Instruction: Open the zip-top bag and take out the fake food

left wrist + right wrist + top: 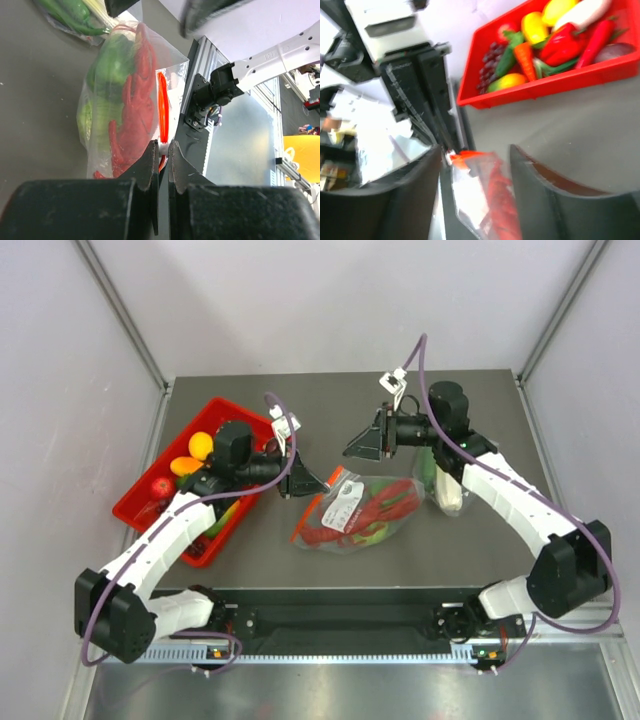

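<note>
The zip-top bag point(355, 512) lies at the table's middle, holding a red toy lobster point(385, 502) and green pieces point(372, 535). Its red-orange zip strip point(303, 520) runs along its left edge. My left gripper point(315, 484) is at the strip's far end. In the left wrist view the left gripper point(163, 147) is shut on the white slider of the strip point(162, 105), with the red lobster point(135, 115) and green pieces point(107, 65) inside the bag beyond. My right gripper point(362, 445) hovers open above the bag's far edge. In the right wrist view the right gripper point(475, 155) is open with the bag point(490, 200) showing between its jaws.
A red tray point(135, 502) with toy fruits and vegetables stands at the left; it also shows in the right wrist view point(530, 90). A second clear bag with a leek point(447, 490) lies under my right arm. A black rail point(340, 620) runs along the near edge.
</note>
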Available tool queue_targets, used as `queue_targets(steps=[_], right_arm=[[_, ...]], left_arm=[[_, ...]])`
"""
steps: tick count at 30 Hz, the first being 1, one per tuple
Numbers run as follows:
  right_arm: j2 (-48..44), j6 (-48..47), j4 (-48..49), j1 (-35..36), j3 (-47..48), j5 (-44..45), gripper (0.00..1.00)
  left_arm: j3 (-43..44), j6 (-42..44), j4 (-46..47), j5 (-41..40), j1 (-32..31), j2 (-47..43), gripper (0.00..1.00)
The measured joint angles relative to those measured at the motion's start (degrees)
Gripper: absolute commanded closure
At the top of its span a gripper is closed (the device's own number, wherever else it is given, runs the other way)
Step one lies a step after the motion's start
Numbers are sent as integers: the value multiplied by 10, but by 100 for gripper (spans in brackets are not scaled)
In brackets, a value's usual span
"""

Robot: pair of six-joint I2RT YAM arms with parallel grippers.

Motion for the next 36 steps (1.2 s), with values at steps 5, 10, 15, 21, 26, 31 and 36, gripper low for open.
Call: queue_targets(steps=[5,10,15,21,26,31,36], right_arm=[[18,2,-2,0,18,-63,35],[18,4,-4,8,18,-96,35],[22,3,-6,24,18,-106,35],[55,-1,-10,49,33,-107,40],[65,-17,-26,63,37,-103,73],[65,-40,-64,69,44,-95,100],[62,-63,-94,72,48,-67,100]], left_arm=[[9,0,0,-9,0,0,100],[15,-1,1,-10,0,0,100],[15,-7,5,-9,0,0,100],[16,-13,5,-7,0,0,100],[16,-13,5,-7,0,0,100],[16,-14,5,-7,1,0,100],[15,-14,4,-10,2,4,100]])
